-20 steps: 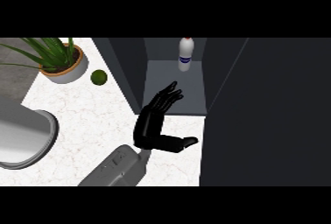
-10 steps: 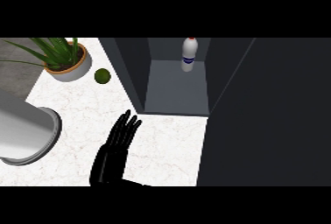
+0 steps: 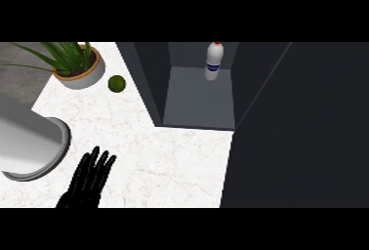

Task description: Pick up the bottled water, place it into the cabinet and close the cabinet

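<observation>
One step left: the bottle (image 3: 213, 60) stands upright deep inside the cabinet (image 3: 198, 102) (door not shut), and the robot hand (image 3: 88, 179) hovers over the bench (image 3: 166, 156), fingers straight, holding nothing.

White marbled tabletop (image 3: 180, 161) carrying a potted plant (image 3: 78, 66) at its far left corner, with a green fruit (image 3: 116, 83) lying just beside the pot. A grey cylindrical vessel (image 3: 29, 146) is sitting at the left edge. The open cabinet (image 3: 198, 105) is standing at the far side, its floor bearing an upright water bottle (image 3: 213, 60).
</observation>
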Robot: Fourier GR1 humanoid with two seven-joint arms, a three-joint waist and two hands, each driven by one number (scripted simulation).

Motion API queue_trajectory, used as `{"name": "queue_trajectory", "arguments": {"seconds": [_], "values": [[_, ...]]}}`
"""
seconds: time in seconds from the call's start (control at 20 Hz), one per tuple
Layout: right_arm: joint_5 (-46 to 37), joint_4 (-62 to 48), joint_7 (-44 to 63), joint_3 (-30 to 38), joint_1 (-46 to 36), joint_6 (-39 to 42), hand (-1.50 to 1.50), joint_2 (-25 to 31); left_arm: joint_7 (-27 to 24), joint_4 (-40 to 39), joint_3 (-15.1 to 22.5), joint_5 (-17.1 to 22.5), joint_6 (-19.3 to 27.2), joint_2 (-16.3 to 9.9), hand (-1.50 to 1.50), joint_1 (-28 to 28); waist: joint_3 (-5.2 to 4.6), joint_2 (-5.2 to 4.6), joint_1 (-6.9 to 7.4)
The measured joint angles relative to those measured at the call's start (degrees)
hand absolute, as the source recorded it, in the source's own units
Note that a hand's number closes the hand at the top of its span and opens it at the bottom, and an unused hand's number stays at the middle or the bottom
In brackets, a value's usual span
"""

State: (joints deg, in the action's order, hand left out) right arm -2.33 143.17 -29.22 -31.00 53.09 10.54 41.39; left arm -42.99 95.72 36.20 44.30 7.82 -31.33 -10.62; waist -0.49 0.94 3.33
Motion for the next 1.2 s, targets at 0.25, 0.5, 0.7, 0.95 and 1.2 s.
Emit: {"name": "queue_trajectory", "arguments": {"seconds": [0.25,0.5,0.7,0.95,1.2], "values": [[-0.28,0.22,4.64,-3.85,-5.03,-2.39,1.5,-0.77,-3.35,2.74,-3.36,1.46,-4.95,-6.51,-1.5,-5.85,-0.08,-0.45,0.82],[-0.24,0.16,12.76,-9.03,-11.16,-2.05,1.5,-1.37,-5.46,3.5,-6.99,3.93,-11.19,-12.08,-1.5,-9.31,-0.11,-1.15,1.5],[-0.02,0.0,17.64,-9.45,-18.39,-1.38,1.5,-2.26,-7.43,3.44,-8.51,4.46,-15.38,-15.0,-1.5,-11.73,-0.13,-1.49,2.83],[0.52,-0.42,21.98,-9.0,-27.31,0.22,1.5,-3.07,-8.07,2.89,-10.5,5.47,-18.6,-17.8,-1.5,-12.74,-0.23,-1.89,4.52],[1.15,-0.74,27.11,-9.94,-33.98,1.68,1.5,-4.33,-8.42,2.06,-12.08,6.29,-20.47,-19.22,-1.5,-12.88,-0.45,-2.15,5.42]]}}
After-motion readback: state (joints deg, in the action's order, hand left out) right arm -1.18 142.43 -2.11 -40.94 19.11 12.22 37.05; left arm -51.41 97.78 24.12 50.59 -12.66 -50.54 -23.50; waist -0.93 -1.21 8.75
